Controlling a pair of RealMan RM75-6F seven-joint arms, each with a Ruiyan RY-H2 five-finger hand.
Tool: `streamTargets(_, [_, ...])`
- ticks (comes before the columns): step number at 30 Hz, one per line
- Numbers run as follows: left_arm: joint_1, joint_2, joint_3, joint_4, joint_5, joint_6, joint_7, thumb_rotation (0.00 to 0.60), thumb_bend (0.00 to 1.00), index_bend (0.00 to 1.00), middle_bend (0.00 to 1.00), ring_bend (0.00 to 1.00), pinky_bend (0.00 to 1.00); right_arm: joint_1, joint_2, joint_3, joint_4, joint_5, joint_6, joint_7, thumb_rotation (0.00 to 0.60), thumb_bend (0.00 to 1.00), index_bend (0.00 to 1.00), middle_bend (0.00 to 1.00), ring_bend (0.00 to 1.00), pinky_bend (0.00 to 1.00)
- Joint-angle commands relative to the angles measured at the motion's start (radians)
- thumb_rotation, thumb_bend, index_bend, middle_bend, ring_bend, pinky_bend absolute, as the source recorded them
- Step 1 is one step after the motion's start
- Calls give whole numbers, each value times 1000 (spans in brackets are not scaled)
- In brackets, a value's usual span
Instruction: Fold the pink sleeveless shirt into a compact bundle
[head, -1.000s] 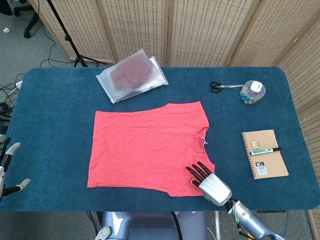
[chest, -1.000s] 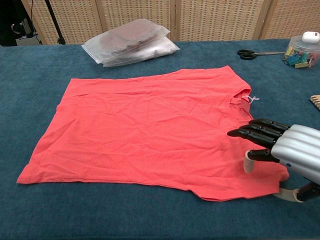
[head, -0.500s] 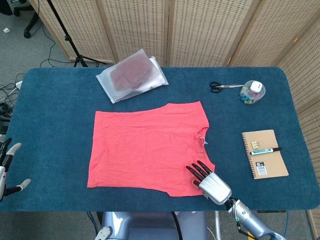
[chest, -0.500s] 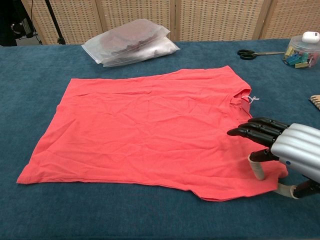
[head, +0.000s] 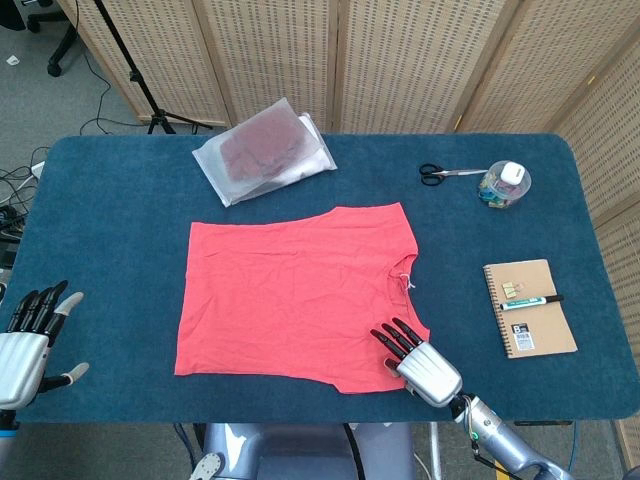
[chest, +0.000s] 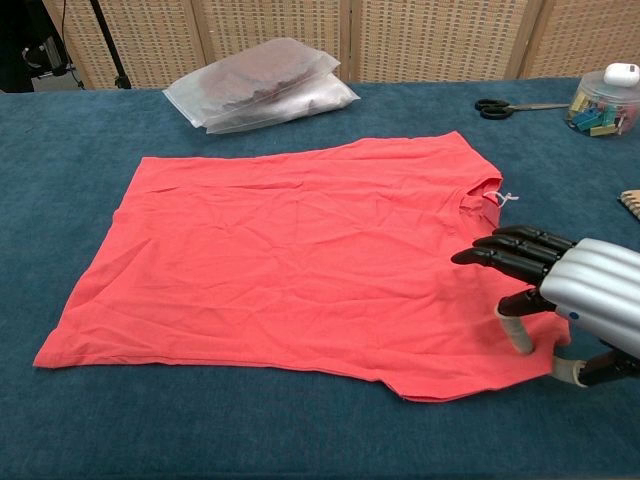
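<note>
The pink sleeveless shirt (head: 290, 290) lies spread flat on the blue table (head: 110, 220), neck opening to the right. In the chest view the pink shirt (chest: 290, 240) shows a few light wrinkles. My right hand (head: 420, 362) hovers over its near right shoulder corner, fingers stretched out toward the fabric. The chest view has the right hand (chest: 570, 295) with its index finger pointing down onto the cloth and nothing gripped. My left hand (head: 25, 345) is at the table's front left edge, well clear of the shirt, fingers apart and empty. It does not show in the chest view.
A clear plastic bag (head: 265, 150) with a folded dark garment lies behind the shirt. Scissors (head: 445, 174) and a tub of clips (head: 504, 184) sit at the back right. A brown notebook (head: 528, 308) with a pen lies right of the shirt.
My left hand has come up further into the head view at the front left edge. The right hand barely moved.
</note>
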Motion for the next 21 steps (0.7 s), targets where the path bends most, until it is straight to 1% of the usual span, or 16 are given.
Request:
streamTargets(1, [-18, -55, 24, 70, 57, -14, 9, 600, 0, 102, 0, 0, 0, 1, 2, 0, -2, 3, 2, 3, 600, 414, 610, 91, 0, 0])
streamTargets(4, [-44, -120, 31, 148, 102, -32, 22, 600, 0, 213, 0, 0, 0, 3, 4, -2, -5, 5, 3, 2, 600, 416, 610, 91, 0, 0])
streamTargets(7, [-75, -162, 44, 200, 131, -72, 18, 600, 2, 276, 0, 0, 0, 4, 5, -4, -8, 7, 4, 0, 600, 416, 610, 91, 0, 0])
streamTargets(10, [-102, -201, 47, 251, 148, -99, 25, 600, 3, 291, 0, 0, 0, 4, 6, -5, -11, 10, 5, -1, 600, 417, 610, 93, 0, 0])
streamTargets(15, [-136, -280, 60, 341, 157, -142, -14, 600, 9, 320, 0, 0, 0, 6, 5, -5, -11, 18, 4, -3, 600, 440, 611, 97, 0, 0])
streamTargets(21, [-151, -350, 70, 419, 151, -160, -47, 600, 10, 327, 0, 0, 0, 7, 3, -7, -10, 22, 2, -12, 600, 440, 616, 97, 0, 0])
